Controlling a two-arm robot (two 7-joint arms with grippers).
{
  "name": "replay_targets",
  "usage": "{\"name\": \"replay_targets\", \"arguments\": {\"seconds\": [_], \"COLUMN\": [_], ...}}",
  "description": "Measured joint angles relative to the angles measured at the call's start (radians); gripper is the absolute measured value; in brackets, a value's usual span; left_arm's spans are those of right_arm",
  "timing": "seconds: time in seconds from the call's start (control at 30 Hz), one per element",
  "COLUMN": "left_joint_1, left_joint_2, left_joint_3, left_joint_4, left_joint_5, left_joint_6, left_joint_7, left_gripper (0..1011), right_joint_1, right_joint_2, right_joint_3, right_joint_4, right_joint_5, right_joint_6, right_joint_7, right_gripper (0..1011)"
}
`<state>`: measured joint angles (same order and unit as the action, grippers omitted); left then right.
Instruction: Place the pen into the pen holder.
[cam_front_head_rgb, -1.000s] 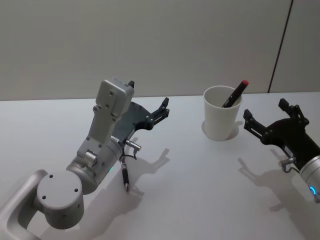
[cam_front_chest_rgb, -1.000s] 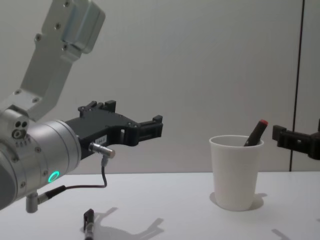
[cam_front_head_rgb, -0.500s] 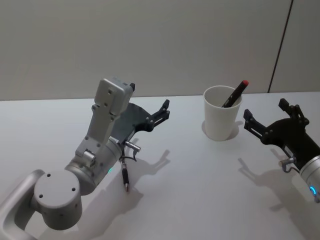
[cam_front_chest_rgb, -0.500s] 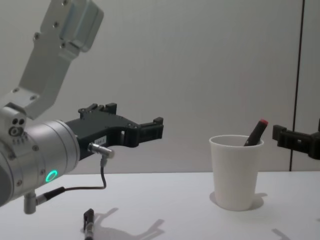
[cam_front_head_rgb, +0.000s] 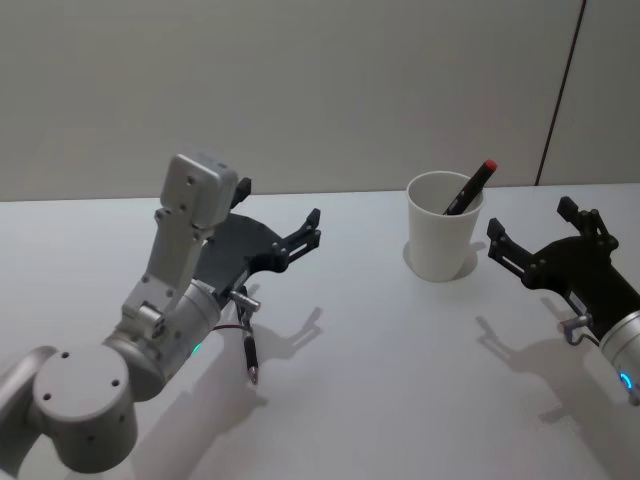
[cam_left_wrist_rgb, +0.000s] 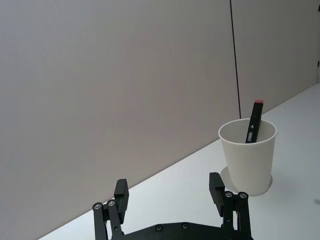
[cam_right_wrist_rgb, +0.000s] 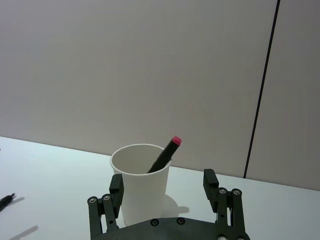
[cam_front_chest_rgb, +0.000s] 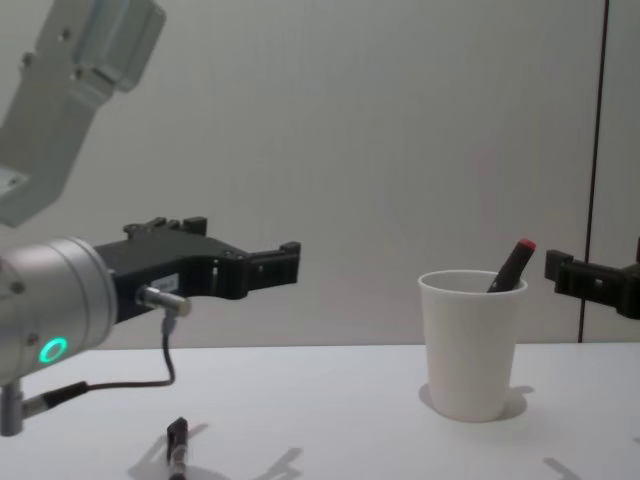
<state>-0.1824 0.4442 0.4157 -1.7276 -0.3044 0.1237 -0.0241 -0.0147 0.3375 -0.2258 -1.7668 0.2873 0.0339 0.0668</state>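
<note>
A black pen (cam_front_head_rgb: 250, 359) lies on the white table, below and a little behind my left gripper (cam_front_head_rgb: 283, 212), which hovers open and empty above it. In the chest view the same pen (cam_front_chest_rgb: 177, 446) shows under the left gripper (cam_front_chest_rgb: 286, 264). The pen holder (cam_front_head_rgb: 443, 240), a white paper cup, stands upright at the back right with a red-capped black pen (cam_front_head_rgb: 472, 186) leaning inside it. My right gripper (cam_front_head_rgb: 531, 222) hangs open and empty just right of the cup, pointing at it. The left wrist view shows the pen holder (cam_left_wrist_rgb: 248, 160) well ahead of the open left gripper (cam_left_wrist_rgb: 169, 192).
The white table (cam_front_head_rgb: 380, 400) runs back to a plain grey wall (cam_front_head_rgb: 330, 90). A dark vertical seam (cam_front_head_rgb: 560, 90) marks the wall at the right. Bare tabletop lies between the lying pen and the cup.
My left arm has drawn back and to the left, carrying its open gripper away from the cup. The pen on the table, the cup and the right gripper have not moved.
</note>
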Motion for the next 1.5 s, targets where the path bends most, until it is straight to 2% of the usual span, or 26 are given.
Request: {"name": "replay_targets", "arguments": {"seconds": [0.53, 0.83, 1.17, 1.5], "left_joint_1": [0.059, 0.086, 0.105, 0.115], "left_joint_2": [0.071, 0.1, 0.114, 0.111], "left_joint_3": [-0.036, -0.053, -0.064, -0.069], "left_joint_4": [-0.101, -0.162, -0.219, -0.261], "left_joint_5": [-0.054, -0.083, -0.117, -0.141], "left_joint_6": [0.093, 0.172, 0.272, 0.373], "left_joint_7": [0.046, 0.064, 0.081, 0.111], "left_gripper": [1001, 1001, 1001, 1001], "right_joint_1": [0.0, 0.0, 0.0, 0.0], "right_joint_2": [0.0, 0.0, 0.0, 0.0], "right_joint_3": [0.0, 0.0, 0.0, 0.0], "right_joint_4": [0.0, 0.0, 0.0, 0.0], "right_joint_5": [0.0, 0.0, 0.0, 0.0], "right_joint_6": [0.0, 0.0, 0.0, 0.0], "right_joint_7": [0.0, 0.0, 0.0, 0.0], "right_gripper": [1002, 1002, 1001, 1001]}}
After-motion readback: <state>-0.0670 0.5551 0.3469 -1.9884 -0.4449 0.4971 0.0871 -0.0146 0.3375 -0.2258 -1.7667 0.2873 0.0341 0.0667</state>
